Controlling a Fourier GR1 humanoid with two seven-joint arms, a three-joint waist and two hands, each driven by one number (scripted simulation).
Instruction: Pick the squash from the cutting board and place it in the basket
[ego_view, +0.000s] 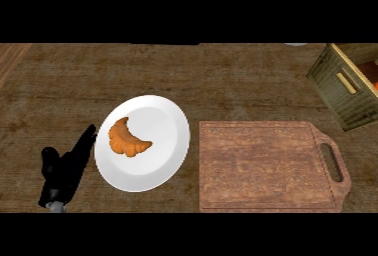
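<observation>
Basket (345, 85) cut off at right edge, a bit of orange showing inside, likely the squash (375, 86); cutting board (266, 167) bare. Plate (144, 142) holds a croissant (128, 138). Left hand (65, 172) rests open on the surface (221, 75), fingers straight, holding nothing; right hand out of view.

Bare wooden cutting board (269, 165), olive basket (347, 92) upper right

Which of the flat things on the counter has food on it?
The white plate, holding an orange croissant; the wooden cutting board beside it is bare.

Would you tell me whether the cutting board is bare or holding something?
Bare: the cutting board shows only wood grain; no squash lies on it.
</observation>
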